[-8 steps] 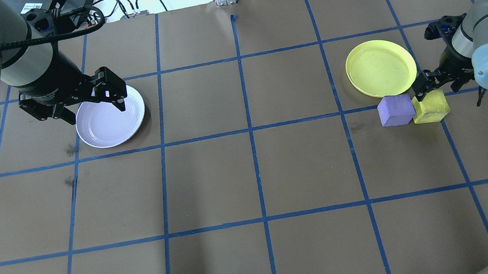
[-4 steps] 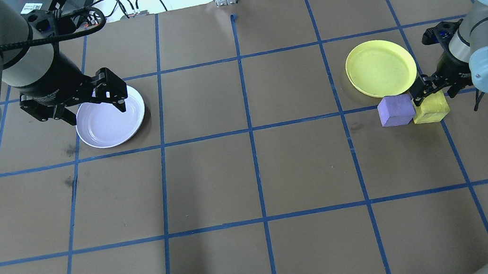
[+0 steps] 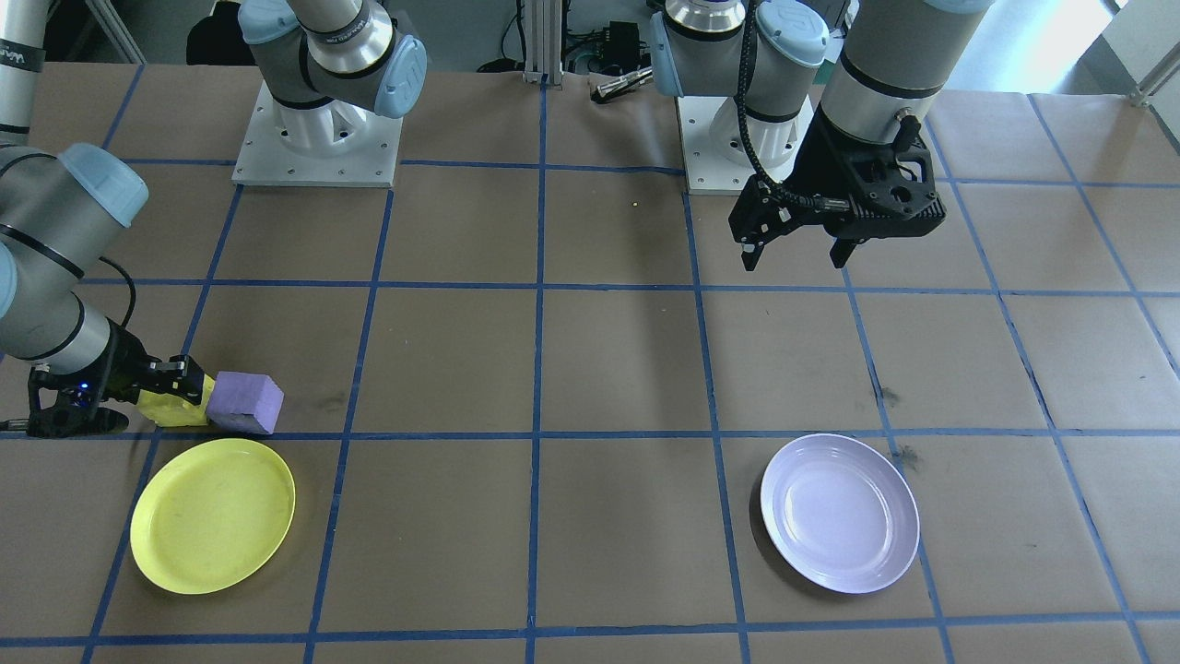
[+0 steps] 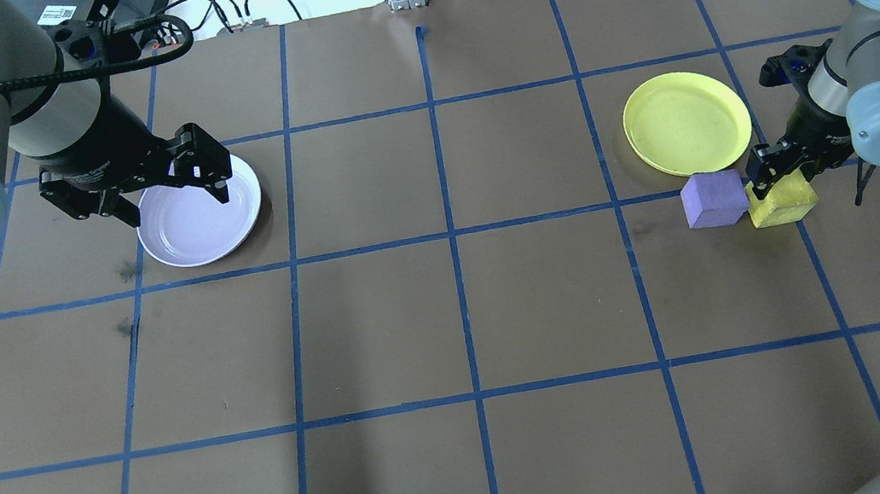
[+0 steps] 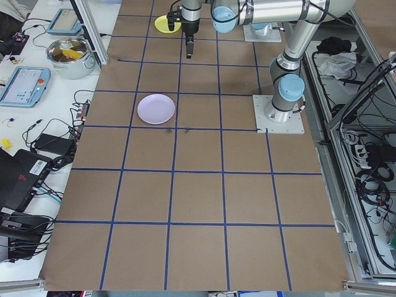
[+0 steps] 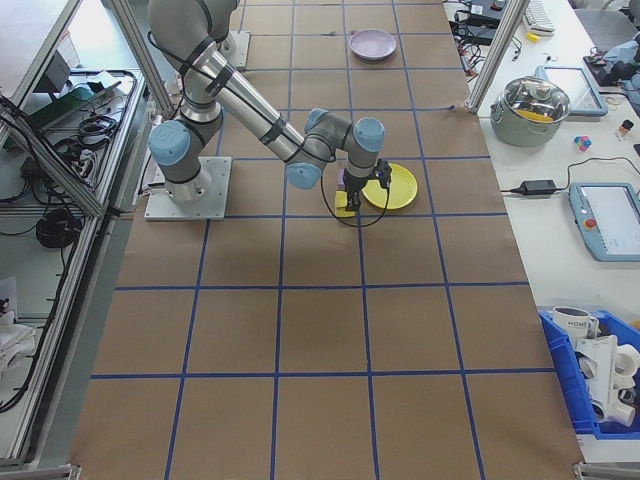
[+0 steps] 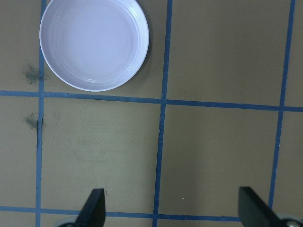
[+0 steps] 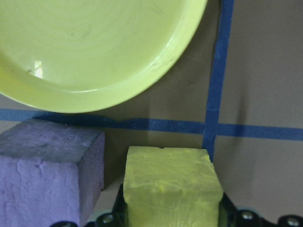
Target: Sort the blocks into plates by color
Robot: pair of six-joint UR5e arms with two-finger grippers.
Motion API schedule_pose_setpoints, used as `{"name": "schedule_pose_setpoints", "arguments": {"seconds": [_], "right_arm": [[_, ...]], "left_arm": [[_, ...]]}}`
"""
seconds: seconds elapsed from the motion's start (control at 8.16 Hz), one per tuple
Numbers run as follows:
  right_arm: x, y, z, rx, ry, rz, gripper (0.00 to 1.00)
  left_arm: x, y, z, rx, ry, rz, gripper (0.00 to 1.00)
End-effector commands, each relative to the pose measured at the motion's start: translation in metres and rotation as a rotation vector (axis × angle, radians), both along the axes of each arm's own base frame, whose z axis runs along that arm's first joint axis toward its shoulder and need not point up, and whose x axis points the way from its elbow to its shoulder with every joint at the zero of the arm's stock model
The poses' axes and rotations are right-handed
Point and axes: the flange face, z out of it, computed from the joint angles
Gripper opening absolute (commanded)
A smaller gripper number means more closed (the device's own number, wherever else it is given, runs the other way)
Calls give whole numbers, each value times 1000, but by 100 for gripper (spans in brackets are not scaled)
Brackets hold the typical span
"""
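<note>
My right gripper (image 4: 775, 178) pinches the yellow block (image 4: 783, 202) beside the purple block (image 4: 713, 198), near the yellow plate (image 4: 686, 122). My left gripper (image 3: 796, 254) hangs wide open, empty, above the table and short of the lavender plate (image 3: 840, 513).

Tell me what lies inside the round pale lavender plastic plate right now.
Nothing: the round pale lavender plastic plate is bare across its whole bowl in the front-facing and left wrist views. In the overhead view the open left gripper covers part of its far rim.
</note>
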Motion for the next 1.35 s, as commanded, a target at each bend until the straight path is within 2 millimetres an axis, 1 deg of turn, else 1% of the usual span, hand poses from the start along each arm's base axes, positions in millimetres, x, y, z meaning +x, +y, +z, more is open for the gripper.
{"name": "schedule_pose_setpoints", "arguments": {"seconds": [0.0,0.12,0.25,0.37,0.49,0.61,0.74,0.86,0.98,1.1,1.23], "right_arm": [[-3,-6,19,-6,9,-3,45],[-9,-21,47,-22,15,-8,45],[-14,-41,75,-15,7,-23,45],[-8,-61,87,-5,8,-86,45],[12,-80,87,-20,6,-73,45],[39,-96,81,-21,14,-105,46],[63,-117,77,-44,25,-109,46],[84,-136,69,-49,25,-93,46],[86,-143,53,-41,28,-86,46],[86,-144,51,-49,33,-93,47],[85,-145,49,-47,38,-90,51]], "left_arm": [[0,0,2,-3,-1,0,100],[0,0,0,0,-1,0,100],[0,0,1,-2,-1,0,100],[0,0,0,0,-1,0,100],[0,0,0,1,-1,0,100],[0,0,-1,3,0,0,100],[0,1,-1,3,-1,0,100],[2,2,4,-6,-3,5,100],[4,1,1,-1,2,0,100],[4,-1,0,-1,-1,0,100],[4,0,-1,2,0,0,100]]}}
